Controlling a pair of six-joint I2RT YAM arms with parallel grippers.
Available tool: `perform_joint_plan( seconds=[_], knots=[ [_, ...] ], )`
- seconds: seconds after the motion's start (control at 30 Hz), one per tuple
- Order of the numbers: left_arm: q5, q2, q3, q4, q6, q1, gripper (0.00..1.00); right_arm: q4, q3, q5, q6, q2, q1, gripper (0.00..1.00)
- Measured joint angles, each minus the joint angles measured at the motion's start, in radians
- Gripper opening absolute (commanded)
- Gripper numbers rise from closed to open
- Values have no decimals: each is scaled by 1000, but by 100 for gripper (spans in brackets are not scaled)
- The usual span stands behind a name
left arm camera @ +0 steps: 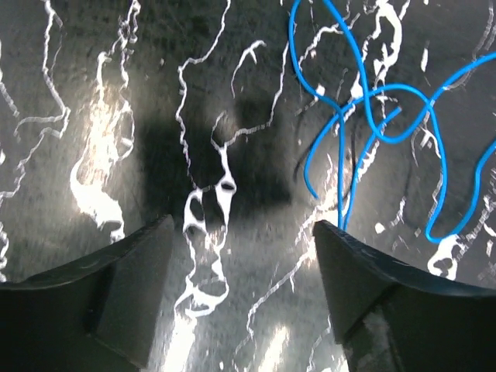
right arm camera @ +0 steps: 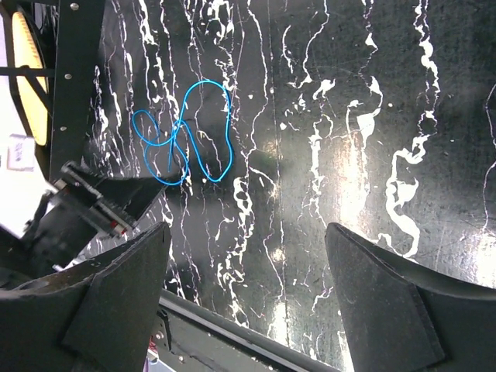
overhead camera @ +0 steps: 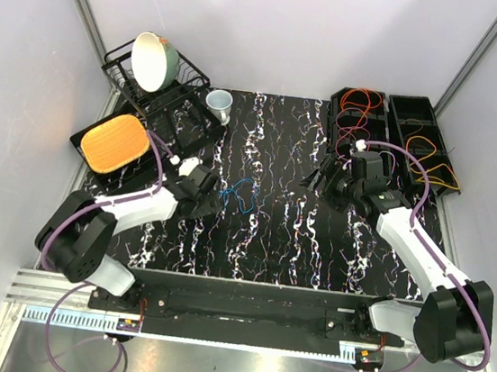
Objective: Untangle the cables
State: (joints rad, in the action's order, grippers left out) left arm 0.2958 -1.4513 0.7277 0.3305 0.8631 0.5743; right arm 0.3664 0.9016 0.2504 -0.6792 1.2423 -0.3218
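- The left hand (left arm camera: 244, 223) is low over the black marbled tabletop (left arm camera: 116, 116). Its fingers are apart, with only bare surface and their own shadow between them.
- The blue cable (left arm camera: 339, 170) lies on the tabletop in loose, crossing loops just past the finger at the right of the left wrist view. Two strands run down behind that fingertip, and whether they touch it cannot be told.
- The right hand (right arm camera: 248, 229) hovers with its fingers spread wide and nothing between them, well apart from the blue cable.
- Nothing lies between either hand and the blue cable.
- The top view shows the rest. Two black bins (overhead camera: 392, 122) stand at the far right corner, just beyond the right hand. An orange cable (overhead camera: 361, 98) is coiled in the nearer bin, with red loops beneath it, and a yellow cable (overhead camera: 432, 168) is in the other.
- At the far left are a wire dish rack (overhead camera: 184, 83) holding a bowl (overhead camera: 153, 61), a mug and an orange pad (overhead camera: 115, 142) on a black tray.
- The right wrist view alone shows the whole outline of the blue cable, with the left hand beside it.
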Motion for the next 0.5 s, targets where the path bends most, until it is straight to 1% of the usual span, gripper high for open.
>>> perform_joint_plan(
  seconds=[0.17,0.23,0.33,0.43,0.5],
  knots=[
    [-3,-48,26,-33,-14,-2,67,-2,-3,6,1,-2,0,87],
    [-4,-49,42,-36,-19,-2,66,-2,-10,6,4,-5,0,87],
    [-6,-41,49,-32,-21,-2,67,-1,-17,6,5,-8,0,87],
    [-7,0,48,-10,-20,-1,72,0,-19,6,6,-8,0,87],
    [-7,30,45,-10,-21,0,73,0,-19,6,6,-7,0,87]
  ],
)
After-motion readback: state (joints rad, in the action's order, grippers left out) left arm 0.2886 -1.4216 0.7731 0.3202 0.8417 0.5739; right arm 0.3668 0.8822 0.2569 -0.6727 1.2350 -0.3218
